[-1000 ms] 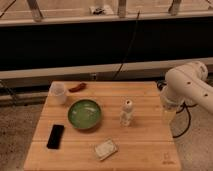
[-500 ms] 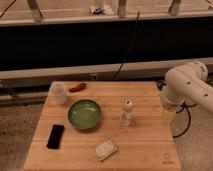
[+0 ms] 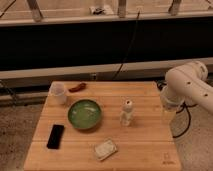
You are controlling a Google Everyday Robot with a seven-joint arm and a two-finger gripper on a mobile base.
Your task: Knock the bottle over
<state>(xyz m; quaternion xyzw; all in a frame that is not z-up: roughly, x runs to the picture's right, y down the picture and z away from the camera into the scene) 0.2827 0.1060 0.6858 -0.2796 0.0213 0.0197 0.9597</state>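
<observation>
Camera view is pretty murky on the right side, so here's what I can actually make out. The white arm [image 3: 187, 85] comes in from the right and is cut off by the picture's edge. The gripper [image 3: 169, 114] hangs below it, right at the right edge of the wooden table [image 3: 145, 145]. It's just a pale blur against the floor, and I honestly can't tell whether it's spread or pressed together.

The bottle [image 3: 127, 113] stands upright on the table, a bit right of the middle, white cap on top. It's off to the gripper's left, at about the same height in the picture, clearly apart and not touching.

Other stuff: a green bowl [image 3: 84, 114] near the bottle's left, a white cup [image 3: 58, 93] at the back left, a small reddish thing [image 3: 77, 87] beside the cup that I can't identify, a black phone [image 3: 55, 136] front left, and a whitish packet [image 3: 105, 149] near the front edge.
</observation>
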